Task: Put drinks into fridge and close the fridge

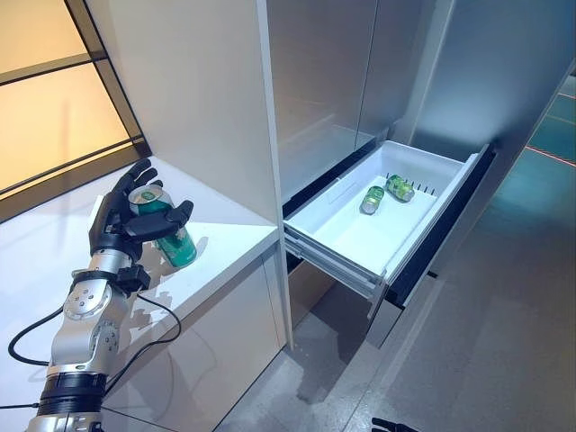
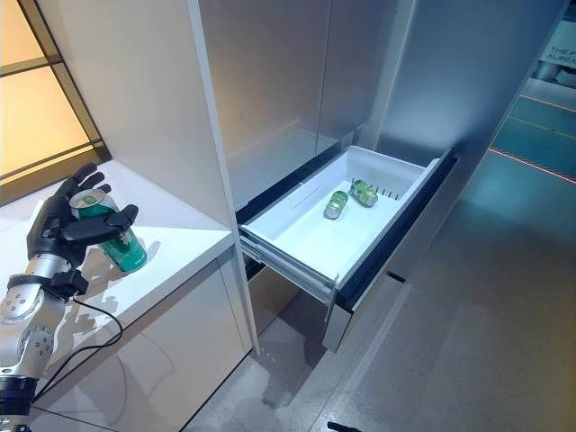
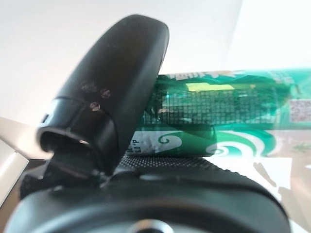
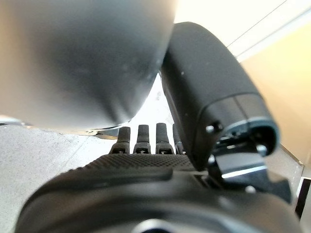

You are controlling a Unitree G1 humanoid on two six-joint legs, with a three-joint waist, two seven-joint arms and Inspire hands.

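Observation:
A green can stands slightly tilted on the white counter, left of the fridge. My left hand is around it, with the thumb across its front and the fingers behind it. The can also shows against the thumb in the left wrist view. The white fridge drawer is pulled out and open. Green cans lie on their sides at its far end. My right hand shows in its wrist view with straight fingers and holds nothing.
A tall white panel stands between the counter and the fridge. The grey fridge front rises behind the drawer. The drawer juts out over the speckled floor.

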